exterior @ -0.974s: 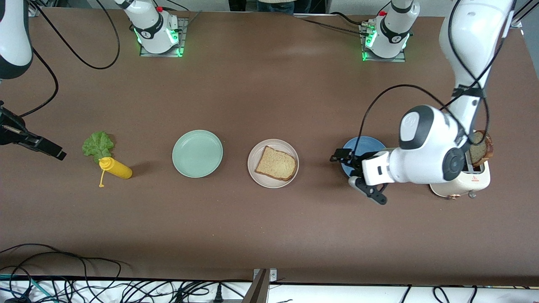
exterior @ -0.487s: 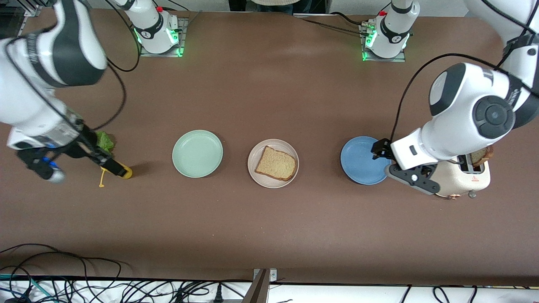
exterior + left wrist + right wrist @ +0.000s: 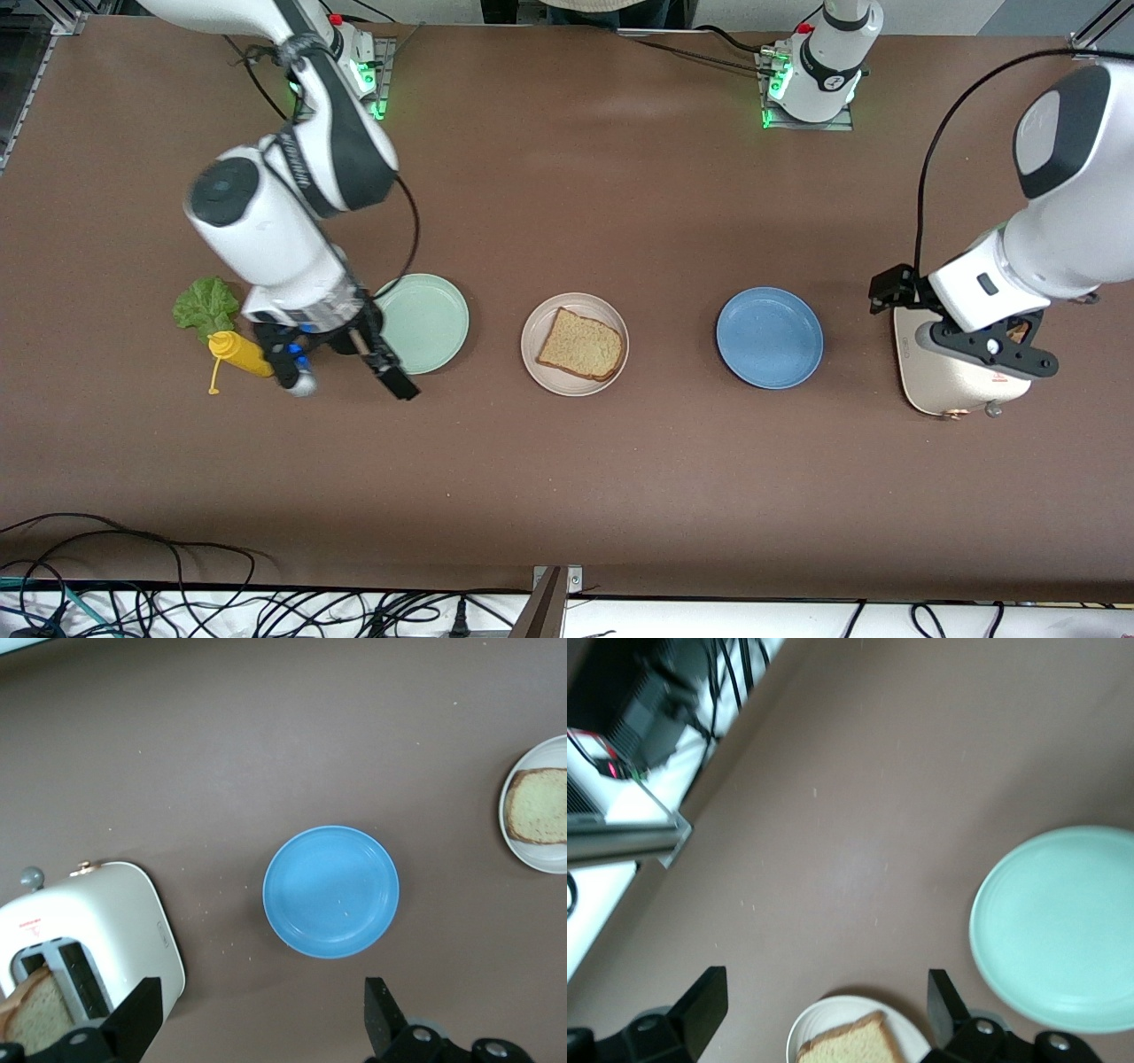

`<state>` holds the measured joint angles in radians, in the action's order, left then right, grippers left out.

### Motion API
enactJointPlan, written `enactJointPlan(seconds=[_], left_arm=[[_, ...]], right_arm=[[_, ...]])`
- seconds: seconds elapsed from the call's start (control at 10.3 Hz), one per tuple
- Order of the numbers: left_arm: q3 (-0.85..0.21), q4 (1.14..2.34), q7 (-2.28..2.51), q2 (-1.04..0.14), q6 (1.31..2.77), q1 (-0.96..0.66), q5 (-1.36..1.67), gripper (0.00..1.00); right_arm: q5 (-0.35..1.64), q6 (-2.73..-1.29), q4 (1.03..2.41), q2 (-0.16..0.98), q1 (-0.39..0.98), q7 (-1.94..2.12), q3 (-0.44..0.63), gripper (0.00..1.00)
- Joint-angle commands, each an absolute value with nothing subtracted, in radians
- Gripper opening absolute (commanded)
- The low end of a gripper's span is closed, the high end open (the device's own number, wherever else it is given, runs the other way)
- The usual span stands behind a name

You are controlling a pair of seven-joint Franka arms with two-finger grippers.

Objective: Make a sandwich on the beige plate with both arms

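Note:
The beige plate (image 3: 554, 377) lies mid-table and carries one slice of brown bread (image 3: 580, 344). A second slice (image 3: 31, 1014) stands in the toaster (image 3: 939, 390) at the left arm's end. The green lettuce leaf (image 3: 205, 306) lies flat at the right arm's end. My left gripper (image 3: 970, 328) hovers open and empty over the toaster. In the left wrist view its open gripper (image 3: 260, 1023) frames bare table beside the toaster (image 3: 97, 921). Open and empty too, my right gripper (image 3: 345, 377) hangs between the mustard bottle and the mint plate. Its wrist view shows the beige plate (image 3: 799, 1036) and bread (image 3: 850, 1047) past the open gripper (image 3: 824, 1005).
A yellow mustard bottle (image 3: 241, 354) lies beside the lettuce. The mint green plate (image 3: 425, 323) and the blue plate (image 3: 769, 337) flank the beige plate, one on each side. Cables hang along the table edge nearest the front camera.
The right arm swept in from its end of the table, past the lettuce, to beside the mint plate. The left gripper drew back from over the blue plate to over the toaster.

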<state>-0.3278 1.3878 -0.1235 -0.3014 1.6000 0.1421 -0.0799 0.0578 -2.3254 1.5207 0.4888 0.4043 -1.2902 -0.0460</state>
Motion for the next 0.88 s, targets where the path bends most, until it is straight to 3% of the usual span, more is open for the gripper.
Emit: enactJointPlan(seconds=[0.0, 0.19, 0.29, 0.49, 0.78], left_arm=[[-0.328, 1.367, -0.120, -0.235, 1.464, 0.137, -0.097, 1.00], [-0.313, 1.335, -0.120, -0.232, 1.417, 0.155, -0.081, 1.00], [-0.255, 1.345, -0.115, -0.230, 1.442, 0.141, -0.031, 1.00], [-0.126, 1.417, -0.117, -0.180, 1.505, 0.077, 0.044, 1.00], [-0.124, 1.559, -0.095, -0.074, 1.592, 0.075, 0.034, 1.00]], right_arm=[[0.063, -2.386, 1.381, 0.641, 0.492, -1.452, -0.035, 1.00], [0.063, -2.491, 1.347, 0.740, 0.543, -1.541, -0.035, 1.00], [0.061, -2.532, 1.347, 0.776, 0.561, -1.543, -0.034, 1.00], [0.067, -2.549, 1.348, 0.824, 0.581, -1.545, -0.035, 1.00], [0.066, -2.546, 1.359, 0.865, 0.630, -1.554, -0.035, 1.00]])
